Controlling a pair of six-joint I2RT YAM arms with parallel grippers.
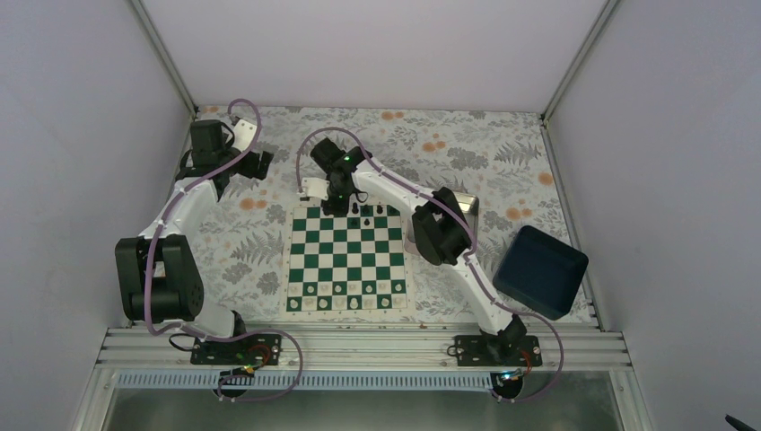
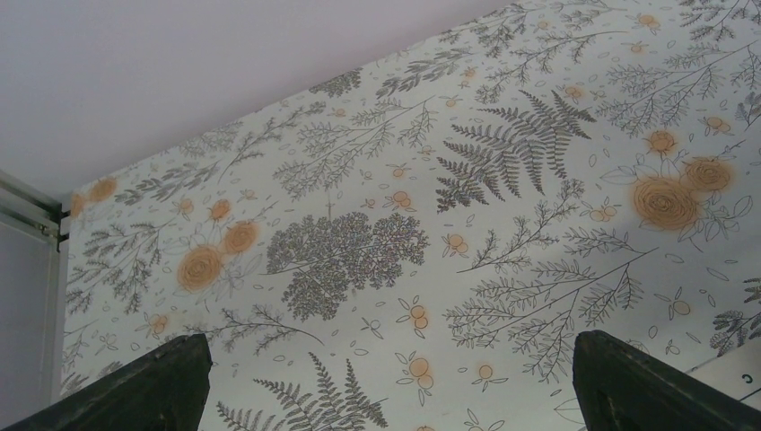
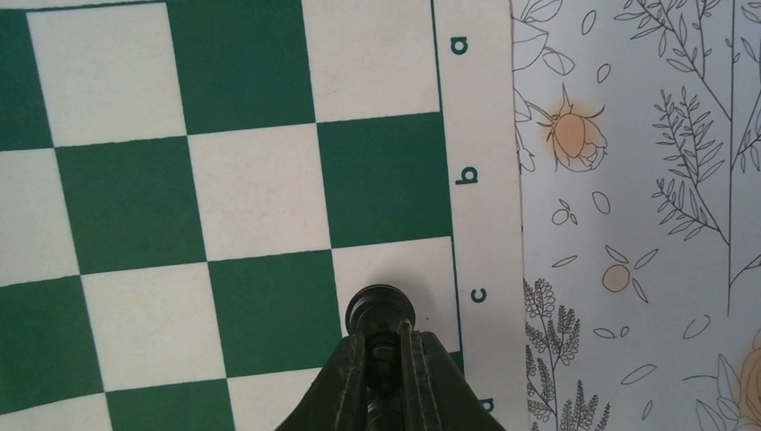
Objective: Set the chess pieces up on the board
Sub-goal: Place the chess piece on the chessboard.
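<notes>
The green and white board point(image 1: 345, 256) lies in the middle of the table. A few black chess pieces point(image 1: 368, 214) stand on its far rows, right of the middle. My right gripper point(image 1: 334, 205) hangs over the board's far edge, shut on a black chess piece point(image 3: 380, 310). In the right wrist view that piece's round base points down at a white square of the board point(image 3: 251, 189), beside the border letter c. My left gripper point(image 1: 256, 162) is off the board at the far left, its fingers point(image 2: 161, 386) wide apart over the flowered cloth, with nothing between them.
Small white pieces point(image 1: 341, 303) line the board's near rows. A silvery tray point(image 1: 465, 203) shows partly behind the right arm, right of the board. A dark blue box point(image 1: 540, 271) sits at the right, near the wall. Walls close in the left, right and far sides.
</notes>
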